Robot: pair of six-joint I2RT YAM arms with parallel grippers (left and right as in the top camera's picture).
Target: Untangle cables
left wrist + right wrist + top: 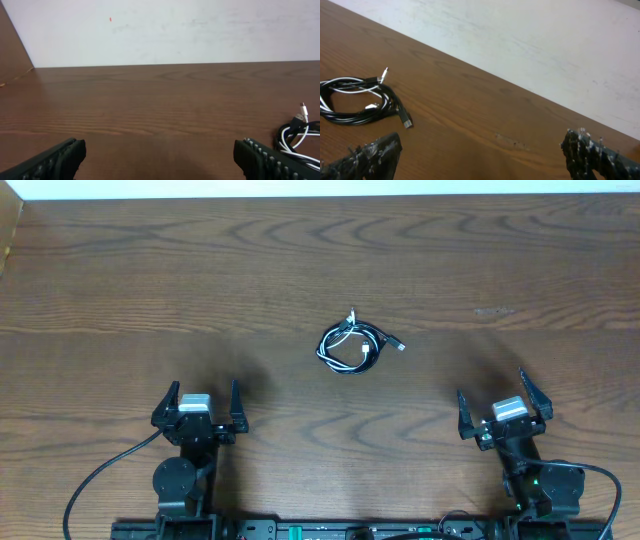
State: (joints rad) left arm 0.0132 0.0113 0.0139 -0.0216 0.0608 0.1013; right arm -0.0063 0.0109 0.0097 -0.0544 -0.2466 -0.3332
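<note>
A black cable and a white cable [352,346] lie coiled together in one small tangle at the middle of the wooden table, plug ends sticking out. The tangle shows at the right edge of the left wrist view [298,137] and at the left of the right wrist view [360,100]. My left gripper [200,402] is open and empty near the front left, well short of the tangle. My right gripper [503,400] is open and empty near the front right, also apart from it.
The wooden table [300,260] ends at a white wall along the back. A wooden side panel [12,50] stands at the far left. Thick black arm wires [95,480] trail by the arm bases at the front edge.
</note>
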